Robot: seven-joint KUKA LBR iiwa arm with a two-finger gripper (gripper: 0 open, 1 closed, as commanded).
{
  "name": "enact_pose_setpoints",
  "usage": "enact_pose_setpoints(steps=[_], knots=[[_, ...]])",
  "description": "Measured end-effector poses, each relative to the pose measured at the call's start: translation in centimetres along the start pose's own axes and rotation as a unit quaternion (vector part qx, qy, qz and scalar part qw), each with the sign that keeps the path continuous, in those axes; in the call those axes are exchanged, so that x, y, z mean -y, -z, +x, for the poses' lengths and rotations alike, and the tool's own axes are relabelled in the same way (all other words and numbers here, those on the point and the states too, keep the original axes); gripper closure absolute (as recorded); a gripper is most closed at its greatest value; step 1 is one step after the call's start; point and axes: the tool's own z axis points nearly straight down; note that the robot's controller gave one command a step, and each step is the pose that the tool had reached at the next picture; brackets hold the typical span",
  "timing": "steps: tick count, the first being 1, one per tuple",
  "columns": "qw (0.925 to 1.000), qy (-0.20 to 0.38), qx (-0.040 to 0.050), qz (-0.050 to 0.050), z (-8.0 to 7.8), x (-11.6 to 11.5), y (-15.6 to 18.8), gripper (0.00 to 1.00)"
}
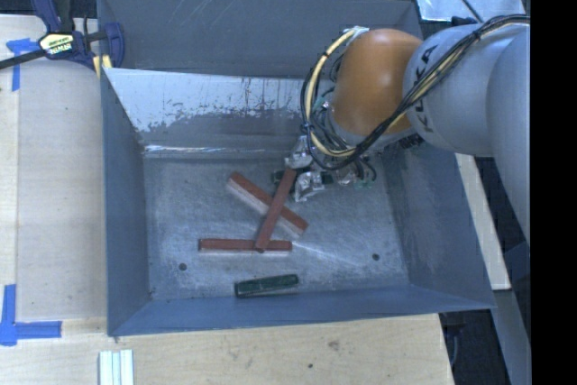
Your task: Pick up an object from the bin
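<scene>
My gripper (302, 178) is low in the middle of the bin, right at the upper end of a reddish-brown stick (273, 216) that slants down to the left. That stick lies across a second, paler brown stick (255, 195), forming an X. A third brown stick (230, 244) lies flat along the floor just below them, touching the slanted one's lower end. The slanted stick's top end sits by the fingers, but the arm's fittings hide how they stand.
A dark green, short bar (267, 285) lies near the bin's front wall. The arm with its orange cover and cables hangs over the bin's right rear part. Bare floor lies at the left and right of the sticks.
</scene>
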Motion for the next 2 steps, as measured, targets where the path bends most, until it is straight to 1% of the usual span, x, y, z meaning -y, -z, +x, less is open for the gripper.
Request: enact_pose_setpoints(steps=[1, 2], knots=[[1.0000, 0.000, 0.0000, 0.000, 0.0, 0.0, 0.0, 1.00], [0.9961, 0.087, -0.0112, -0.002, -1.7, -0.1, 18.8, 1.00]])
